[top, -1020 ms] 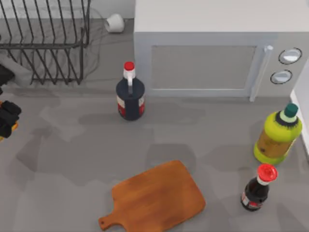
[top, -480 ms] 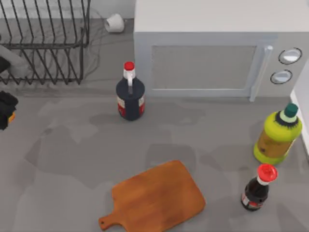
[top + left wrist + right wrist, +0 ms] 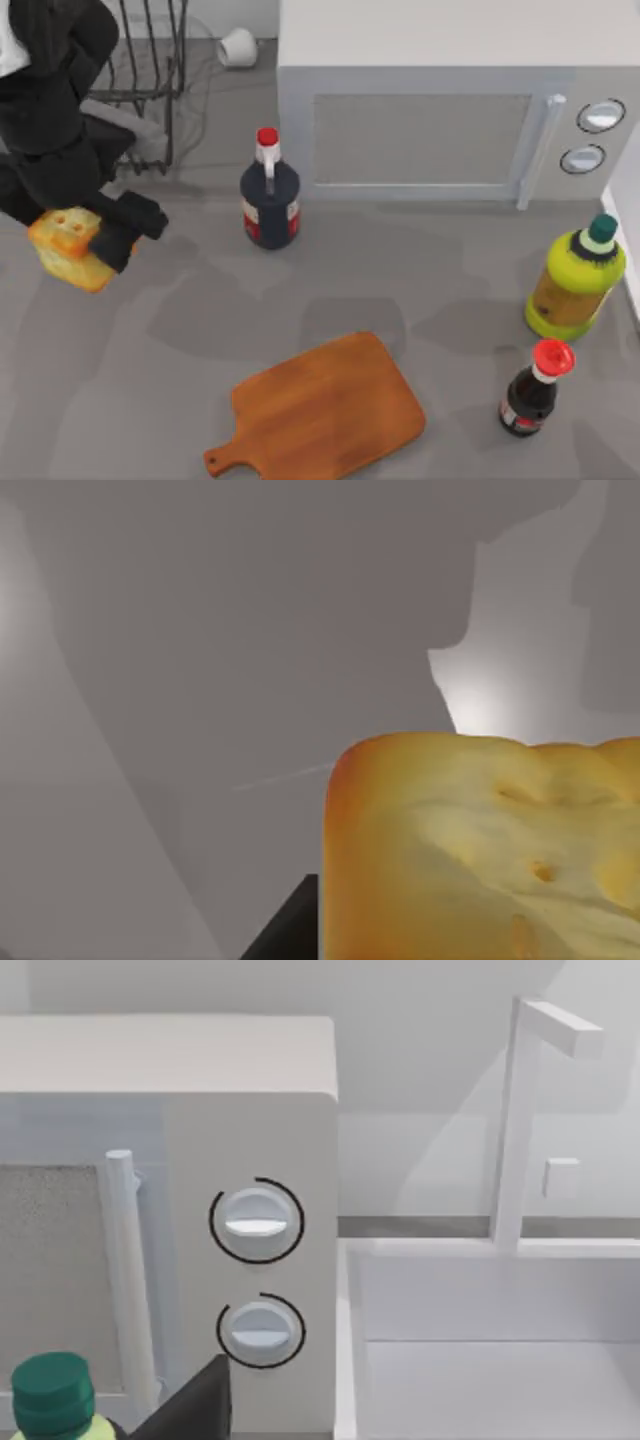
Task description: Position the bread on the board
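Golden bread (image 3: 68, 245) in left gripper (image 3: 100, 232), far left of board (image 3: 330, 405).

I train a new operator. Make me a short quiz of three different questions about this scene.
1. True or false: the bread lies on the board.
2. Which gripper holds the bread? A) left B) right
3. Fill in: the board's handle points toward the top view's lower ____.

Key: 1. False; the left gripper holds it at the table's left, apart from the board. 2. A. 3. left.
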Available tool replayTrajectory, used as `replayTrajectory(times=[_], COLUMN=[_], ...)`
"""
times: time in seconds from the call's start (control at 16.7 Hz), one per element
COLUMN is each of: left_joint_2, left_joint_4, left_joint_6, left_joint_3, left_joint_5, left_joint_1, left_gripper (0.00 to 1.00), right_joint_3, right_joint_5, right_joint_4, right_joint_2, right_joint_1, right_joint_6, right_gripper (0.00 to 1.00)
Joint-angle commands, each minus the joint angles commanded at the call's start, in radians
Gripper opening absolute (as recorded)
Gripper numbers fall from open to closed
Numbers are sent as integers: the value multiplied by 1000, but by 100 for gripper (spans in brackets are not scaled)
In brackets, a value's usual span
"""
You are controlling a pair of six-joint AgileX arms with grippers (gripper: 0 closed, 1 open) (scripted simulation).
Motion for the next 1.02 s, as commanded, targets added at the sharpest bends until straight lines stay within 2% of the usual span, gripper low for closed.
replayTrajectory(times=[0.42, 0.6, 0.78, 1.02], left_joint_2=[15, 0, -19, -30], left_joint_4=[34, 61, 87, 99], left_joint_6=[-708, -941, -1084, -1132], left_joint_3=[-53, -77, -96, -105], left_joint_5=[6, 5, 1, -1], left_joint_1=[-384, -524, -621, -655], left_gripper=[0, 0, 0, 0], right_joint_3=[0, 0, 0, 0], right_joint_5=[0, 0, 0, 0], right_joint_4=[0, 0, 0, 0], right_joint_2=[0, 0, 0, 0], right_joint_1=[0, 0, 0, 0], right_joint_6=[0, 0, 0, 0], right_gripper=[100, 100, 100, 100])
